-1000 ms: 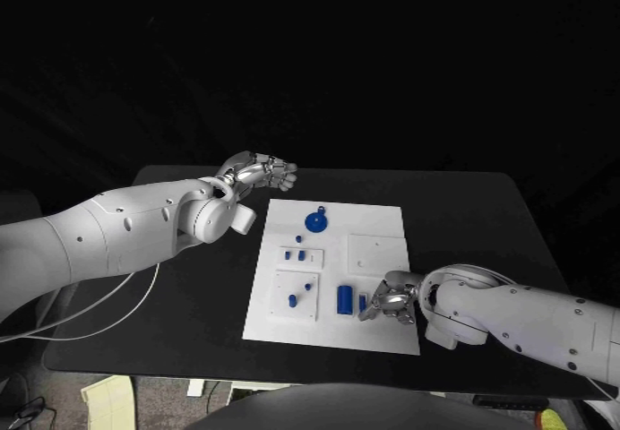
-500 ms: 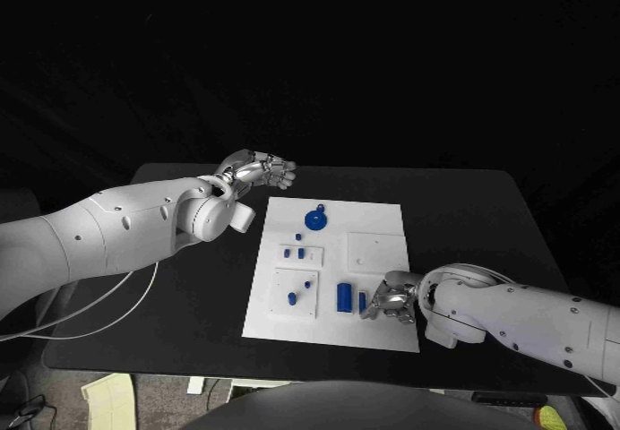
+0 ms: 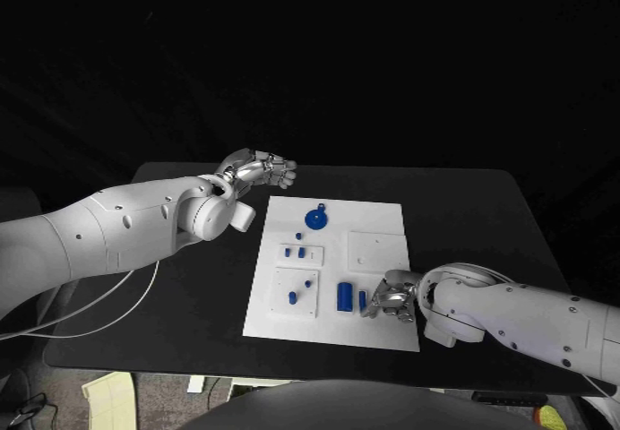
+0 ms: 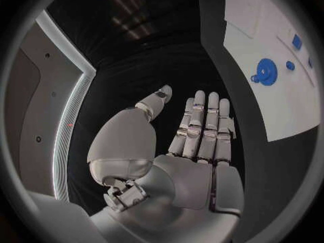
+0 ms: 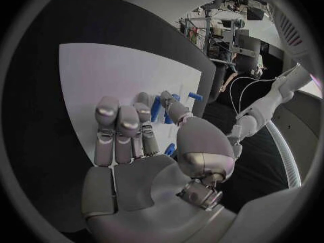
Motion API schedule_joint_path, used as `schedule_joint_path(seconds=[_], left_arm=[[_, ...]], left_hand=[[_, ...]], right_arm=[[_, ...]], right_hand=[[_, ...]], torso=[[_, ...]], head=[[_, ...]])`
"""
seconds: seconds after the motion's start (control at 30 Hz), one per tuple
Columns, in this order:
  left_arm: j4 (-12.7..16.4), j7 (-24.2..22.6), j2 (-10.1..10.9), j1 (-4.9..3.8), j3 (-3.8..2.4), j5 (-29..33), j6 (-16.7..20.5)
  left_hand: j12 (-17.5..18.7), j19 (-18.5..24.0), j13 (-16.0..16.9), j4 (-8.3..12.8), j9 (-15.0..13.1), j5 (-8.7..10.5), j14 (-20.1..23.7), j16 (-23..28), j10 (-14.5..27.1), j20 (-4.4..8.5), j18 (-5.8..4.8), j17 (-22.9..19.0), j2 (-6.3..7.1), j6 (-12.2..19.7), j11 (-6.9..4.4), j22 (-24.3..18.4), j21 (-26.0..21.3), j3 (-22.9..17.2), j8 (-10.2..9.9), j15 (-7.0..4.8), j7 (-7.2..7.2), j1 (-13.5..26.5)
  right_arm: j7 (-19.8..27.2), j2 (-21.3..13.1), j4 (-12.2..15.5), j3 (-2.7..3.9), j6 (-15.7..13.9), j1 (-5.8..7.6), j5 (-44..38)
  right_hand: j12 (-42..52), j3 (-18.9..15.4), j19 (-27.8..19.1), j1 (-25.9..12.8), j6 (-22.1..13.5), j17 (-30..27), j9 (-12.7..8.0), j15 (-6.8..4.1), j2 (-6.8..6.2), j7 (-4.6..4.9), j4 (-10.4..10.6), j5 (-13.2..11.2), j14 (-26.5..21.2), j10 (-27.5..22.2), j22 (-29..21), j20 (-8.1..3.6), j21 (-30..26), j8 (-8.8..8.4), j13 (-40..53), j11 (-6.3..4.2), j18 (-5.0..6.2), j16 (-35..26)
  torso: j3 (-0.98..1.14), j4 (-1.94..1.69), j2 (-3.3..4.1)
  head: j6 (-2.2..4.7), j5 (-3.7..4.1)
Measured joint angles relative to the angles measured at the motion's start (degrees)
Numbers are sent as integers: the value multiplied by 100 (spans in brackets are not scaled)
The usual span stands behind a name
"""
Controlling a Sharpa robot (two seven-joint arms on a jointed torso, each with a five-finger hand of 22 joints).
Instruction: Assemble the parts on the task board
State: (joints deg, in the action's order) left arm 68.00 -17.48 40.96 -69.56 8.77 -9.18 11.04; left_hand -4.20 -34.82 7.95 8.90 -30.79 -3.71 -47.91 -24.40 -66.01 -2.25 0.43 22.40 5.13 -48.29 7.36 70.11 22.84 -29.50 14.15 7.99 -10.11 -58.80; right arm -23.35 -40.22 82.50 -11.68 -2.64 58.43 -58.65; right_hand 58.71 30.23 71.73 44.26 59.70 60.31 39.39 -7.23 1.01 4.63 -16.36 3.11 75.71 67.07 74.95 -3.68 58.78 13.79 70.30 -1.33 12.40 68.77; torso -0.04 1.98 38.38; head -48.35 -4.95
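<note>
Barely shifted since a second ago: right hand (image 3: 391, 300) empty over the task board (image 3: 374, 224); left hand (image 3: 259, 169) flat, empty.

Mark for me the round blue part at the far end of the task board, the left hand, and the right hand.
round blue part (image 3: 316, 219), head view, on the middle of its disc.
left hand (image 3: 259, 169), head view, on the middle of the hand.
right hand (image 3: 391, 300), head view, on the middle of the hand, over the task board's (image 3: 374, 215) near end.
</note>
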Motion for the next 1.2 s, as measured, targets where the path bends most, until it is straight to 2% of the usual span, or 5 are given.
schedule_joint_path(seconds=[0.2,0.8,1.2], left_arm=[[0,0,0,0,1,0,-1],[2,3,-3,0,1,0,-3],[2,5,-3,0,2,0,-4]], left_hand=[[0,0,0,0,0,0,0,0,0,0,0,0,0,0,0,5,0,0,0,0,0,0],[0,0,1,0,-1,0,0,0,0,0,0,4,0,0,0,10,0,0,0,0,0,0],[0,0,-4,0,-1,0,0,0,0,0,0,9,0,0,0,9,0,0,0,0,0,0]], right_arm=[[0,5,-1,-4,-41,-4,8],[-72,131,-153,7,118,5,35],[-136,158,-171,13,144,13,38]], right_hand=[[0,86,0,-61,26,0,1,0,60,3,22,0,0,0,0,0,0,2,0,0,0,0],[0,580,-9,-109,96,-1,-35,2,67,-13,-23,-1,2,0,0,10,0,-15,4,0,4,0],[0,624,-10,-77,117,-2,-27,2,49,-31,-8,-1,2,0,0,11,0,-34,4,0,5,0]], torso=[[3,1,0],[0,1,-1],[1,1,-1]], head=[[3,0],[2,10],[-2,4]])
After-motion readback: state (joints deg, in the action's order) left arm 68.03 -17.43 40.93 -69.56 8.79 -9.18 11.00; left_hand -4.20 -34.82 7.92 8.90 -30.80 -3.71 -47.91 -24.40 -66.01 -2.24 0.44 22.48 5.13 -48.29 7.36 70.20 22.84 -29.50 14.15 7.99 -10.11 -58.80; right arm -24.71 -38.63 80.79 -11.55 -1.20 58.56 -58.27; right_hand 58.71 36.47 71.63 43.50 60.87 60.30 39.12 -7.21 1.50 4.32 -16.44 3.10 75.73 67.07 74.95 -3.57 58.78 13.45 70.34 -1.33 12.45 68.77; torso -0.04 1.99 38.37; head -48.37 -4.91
